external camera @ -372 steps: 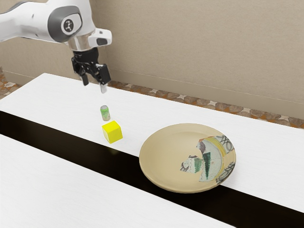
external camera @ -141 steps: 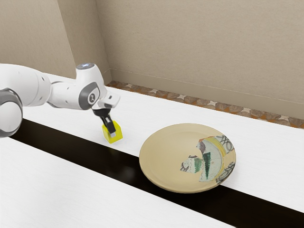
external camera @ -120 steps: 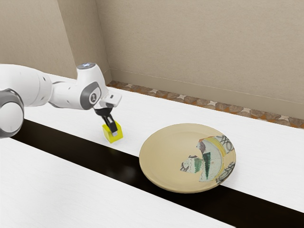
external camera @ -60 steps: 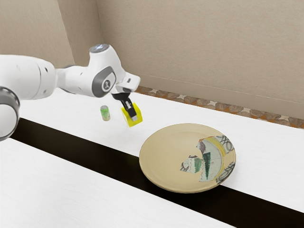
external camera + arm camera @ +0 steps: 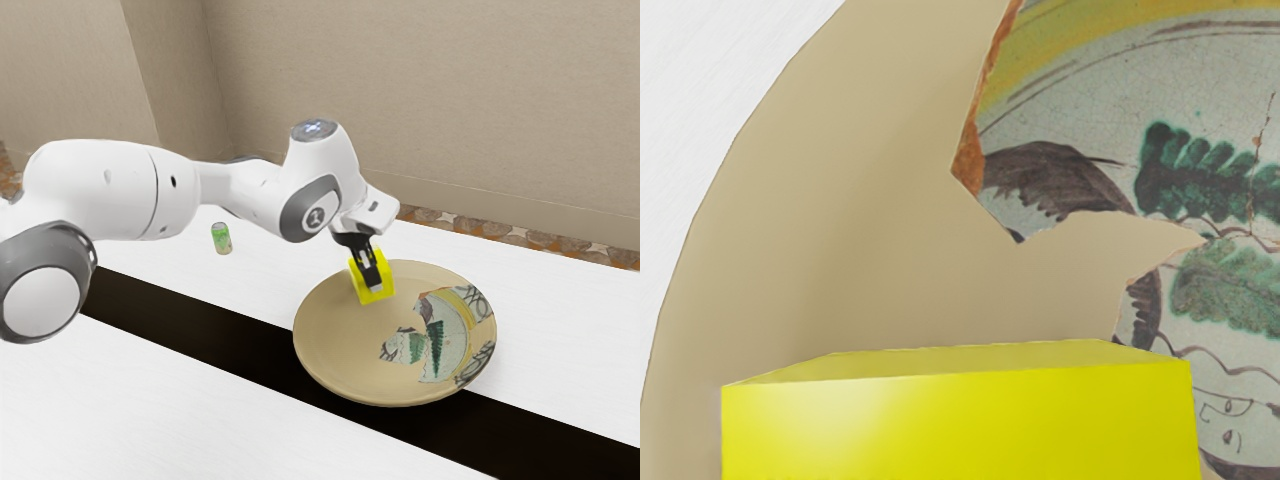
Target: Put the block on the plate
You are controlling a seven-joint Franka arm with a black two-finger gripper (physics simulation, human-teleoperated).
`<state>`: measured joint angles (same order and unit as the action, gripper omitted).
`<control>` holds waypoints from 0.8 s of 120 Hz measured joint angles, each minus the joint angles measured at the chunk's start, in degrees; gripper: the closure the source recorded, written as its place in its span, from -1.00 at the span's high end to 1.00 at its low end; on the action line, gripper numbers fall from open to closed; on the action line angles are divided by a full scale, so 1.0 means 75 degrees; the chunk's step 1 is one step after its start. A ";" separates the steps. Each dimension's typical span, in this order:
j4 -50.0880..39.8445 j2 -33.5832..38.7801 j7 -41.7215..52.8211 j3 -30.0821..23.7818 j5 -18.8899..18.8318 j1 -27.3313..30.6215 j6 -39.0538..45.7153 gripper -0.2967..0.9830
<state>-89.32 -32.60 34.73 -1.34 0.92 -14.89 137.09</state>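
Taking the plate [image 5: 340,345] as a clock face in the exterior view, with twelve toward the wall [image 5: 420,100], the block [image 5: 388,272] is over the part between eleven and twelve, held tilted in the gripper [image 5: 374,284]. The gripper is clenched on the block; one finger lies across its near side, and the far one is hidden behind it. Whether the block's lowest edge touches the plate, I cannot tell. The arm [image 5: 110,190] reaches in from ten o'clock, and on its wrist joint is a round grey badge [image 5: 316,217] with a small pale mark that I cannot make out. The can [image 5: 222,239] stands upright on the white table [image 5: 150,420], well apart from the plate, out at ten o'clock; its label is green and pale, the lettering too small to read. The plate sits partly on the dark strip [image 5: 230,343], which runs from ten toward four. Its painted picture [image 5: 445,335] fills the three o'clock side, with black scrollwork at two and at four. In the wrist view the yellow block is large and close, and past it the picture shows crackled glaze, green leafy shapes, a line-drawn face and a jagged, partly rust-coloured edge.
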 joint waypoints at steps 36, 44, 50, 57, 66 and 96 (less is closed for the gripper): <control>0.0023 -0.0107 -0.0377 -0.0008 0.0176 -0.0161 -0.0047 0.30; 0.0008 0.0079 -0.0432 -0.0005 0.0188 -0.0143 -0.0065 0.37; -0.0039 0.0330 -0.0468 0.0001 0.0192 -0.0122 -0.0110 0.40; -0.0142 0.0725 -0.0522 0.0070 0.0190 -0.0104 -0.0289 0.43; -0.0736 0.1600 -0.0634 0.0338 0.0175 -0.0140 -0.0638 0.46; -0.1269 0.3371 -0.1204 0.1296 0.0144 0.0149 -0.2615 0.51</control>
<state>-98.83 -7.32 25.70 8.38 2.00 -13.77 117.47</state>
